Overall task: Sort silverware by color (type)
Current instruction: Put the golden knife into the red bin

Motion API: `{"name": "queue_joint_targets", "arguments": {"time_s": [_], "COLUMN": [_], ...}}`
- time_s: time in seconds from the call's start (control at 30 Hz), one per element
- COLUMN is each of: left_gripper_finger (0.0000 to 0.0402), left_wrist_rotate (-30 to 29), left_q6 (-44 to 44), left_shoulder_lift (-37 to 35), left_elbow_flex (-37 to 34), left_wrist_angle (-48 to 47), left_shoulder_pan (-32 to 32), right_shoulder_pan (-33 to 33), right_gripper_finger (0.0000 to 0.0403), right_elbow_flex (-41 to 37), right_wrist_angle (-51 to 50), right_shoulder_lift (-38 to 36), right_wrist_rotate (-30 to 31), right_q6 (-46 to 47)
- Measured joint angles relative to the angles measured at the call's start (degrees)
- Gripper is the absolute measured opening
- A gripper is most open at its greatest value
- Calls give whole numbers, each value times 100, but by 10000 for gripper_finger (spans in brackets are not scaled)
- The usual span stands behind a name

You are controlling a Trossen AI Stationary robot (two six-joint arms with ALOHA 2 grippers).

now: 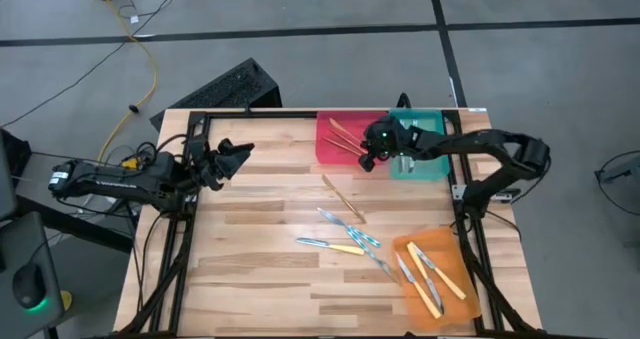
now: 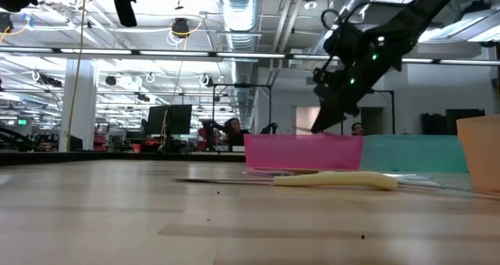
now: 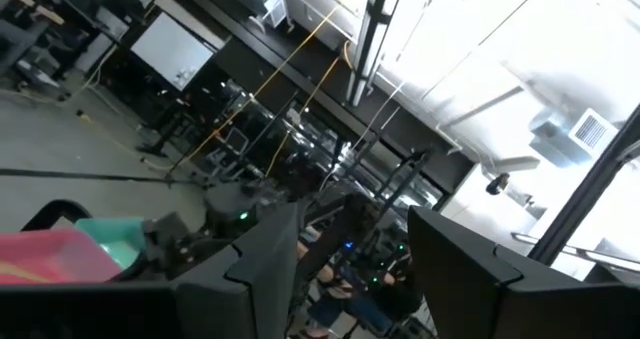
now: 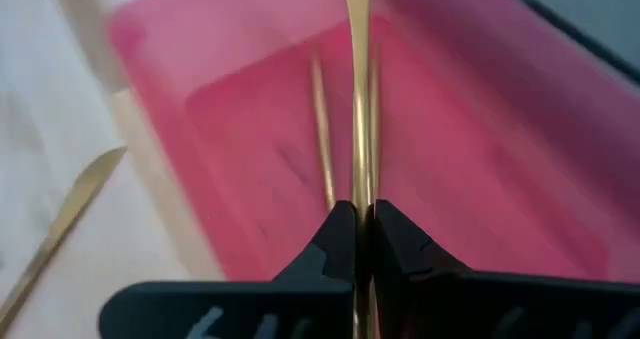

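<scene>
The slim tan utensil (image 4: 357, 89) was pinched between the fingers of the right hand (image 4: 362, 224), its long shaft pointing out over the floor of the red tray (image 4: 500, 194), where at least one more tan piece (image 4: 321, 129) already lay. It looked light, thin and stiff, and its smooth surface would probably slip or swing if taken near one end, so a grip close to the middle of the shaft seemed the safest hold; a narrow piece like this leaves the fingers little to bite on. Another tan piece (image 1: 343, 198) lay on the bare desk (image 1: 250, 229), just beside the blue-handled pieces (image 1: 349, 226) and a yellow-handled knife (image 1: 346, 249) still to be sorted. The orange tray (image 1: 452, 251) held yellow-handled knives, and the teal tray (image 1: 430, 119) stood touching the red one. The left hand (image 1: 240, 154) waited with its fingers partly apart and empty, raised over the desk's far left side, well apart from the silverware.
</scene>
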Motion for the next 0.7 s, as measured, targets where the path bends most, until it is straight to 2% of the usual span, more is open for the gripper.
{"name": "queue_joint_targets", "arguments": {"time_s": [0.23, 0.7], "left_gripper_finger": [173, 173], "left_wrist_rotate": [4, 5], "left_q6": [-3, 28], "left_shoulder_lift": [2, 4], "left_elbow_flex": [2, 9], "left_wrist_angle": [-40, -365], "left_shoulder_pan": [0, 0], "right_shoulder_pan": [-4, -79], "right_gripper_finger": [20, 51], "right_elbow_flex": [9, 34], "right_wrist_angle": [39, 146], "right_shoulder_lift": [521, 785], "right_wrist_rotate": [401, 410], "right_q6": [303, 517]}}
